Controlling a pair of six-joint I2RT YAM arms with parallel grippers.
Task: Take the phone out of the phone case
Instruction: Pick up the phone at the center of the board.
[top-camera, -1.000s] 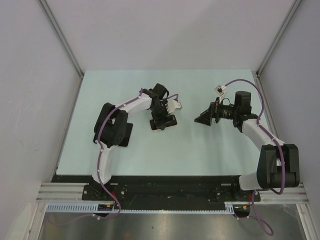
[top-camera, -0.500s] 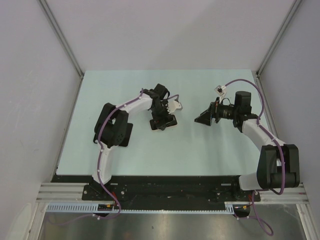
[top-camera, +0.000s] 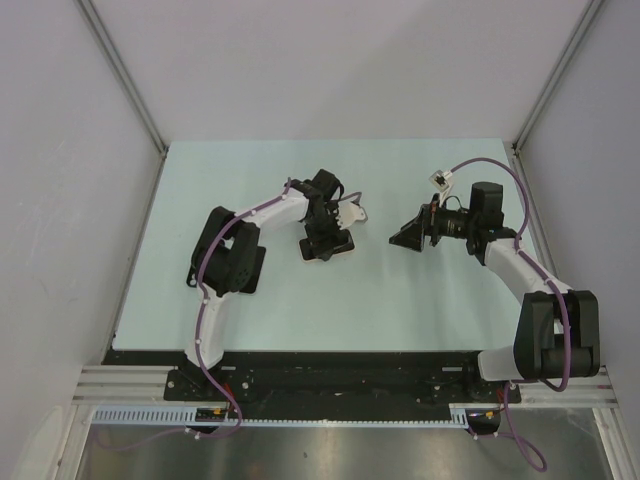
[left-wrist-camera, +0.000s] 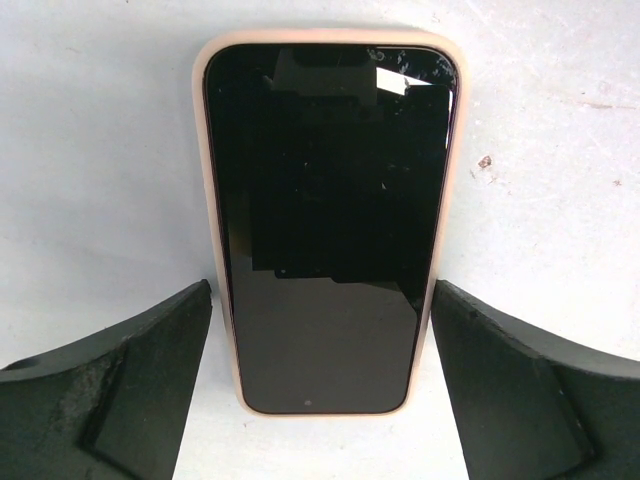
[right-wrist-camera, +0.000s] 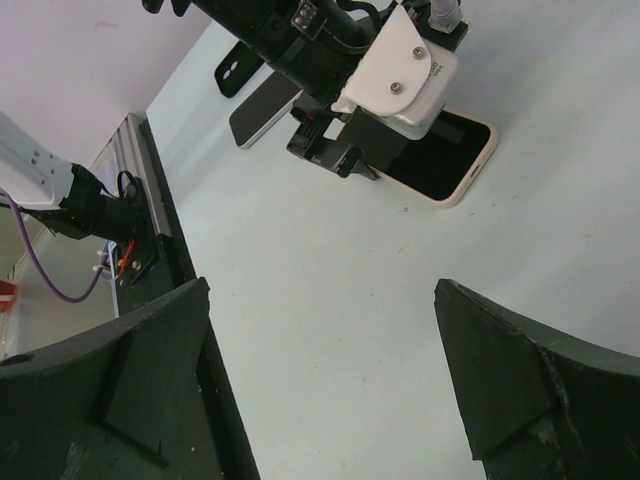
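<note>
We see two robot arms reaching across a pale green worktop (top-camera: 400, 300) from its near edge, viewed from above. The phone (top-camera: 330, 246) lies flat on the worktop, a little left of the middle, screen up, and it sits inside its case (left-wrist-camera: 320, 37).

In the left wrist view the phone (left-wrist-camera: 325, 200) fills the middle of the picture. Its screen is black and unlit, with a few pale flecks near the top right corner. The case shows as a thin pinkish-beige rim running all the way round the screen.

The left claw (left-wrist-camera: 322, 290) is spread apart, with one black finger (left-wrist-camera: 130, 390) on each side of the phone's near end. Each fingertip stands just beside a long edge of the case, and we cannot tell whether either one touches it. Nothing is clamped. From overhead, the left claw (top-camera: 322, 238) hangs directly over the phone.

The right claw (top-camera: 405, 238) is well apart from the phone, to its right, and points towards it. In the right wrist view its fingers (right-wrist-camera: 130, 390) are spread wide, with only bare worktop (right-wrist-camera: 340, 300) between them, and it holds nothing. Beyond them we see the phone (right-wrist-camera: 440, 150) partly under the left arm (right-wrist-camera: 300, 50), with the case (right-wrist-camera: 478, 165) showing as a pale rim at the free end.

A flat grey slab (right-wrist-camera: 262, 115) with a pale edge lies near the phone, partly hidden by the left arm. We cannot tell what it is.
</note>
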